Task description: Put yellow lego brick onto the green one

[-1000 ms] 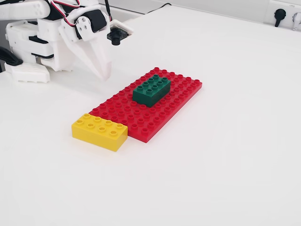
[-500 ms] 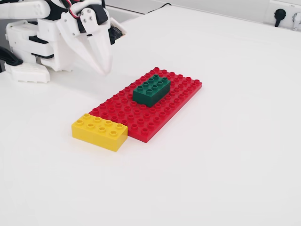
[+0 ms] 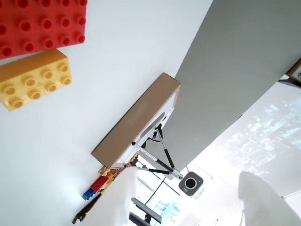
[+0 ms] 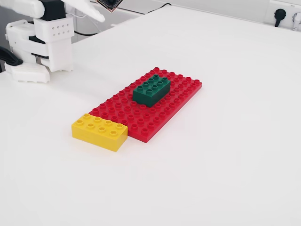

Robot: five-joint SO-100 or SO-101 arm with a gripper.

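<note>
The yellow lego brick (image 4: pixel 99 131) lies studs up on the white table, touching the near-left end of a large flat red baseplate (image 4: pixel 141 122). The dark green brick (image 4: pixel 151 90) sits on that plate near its middle. In the wrist view the yellow brick (image 3: pixel 34 79) and a corner of the red plate (image 3: pixel 42 26) show at the top left; the green brick is out of that view. My gripper (image 3: pixel 188 202) shows as two blurred white fingers set wide apart, empty. In the fixed view it (image 4: pixel 91 10) is raised at the top left, far from the bricks.
The white arm base (image 4: pixel 42 42) stands at the far left of the table. The wrist view shows a brown box (image 3: pixel 136 122), a webcam on a small tripod (image 3: pixel 190 182) and a few small bricks (image 3: pixel 96 186). A wall socket (image 4: pixel 281 13) is at the back right.
</note>
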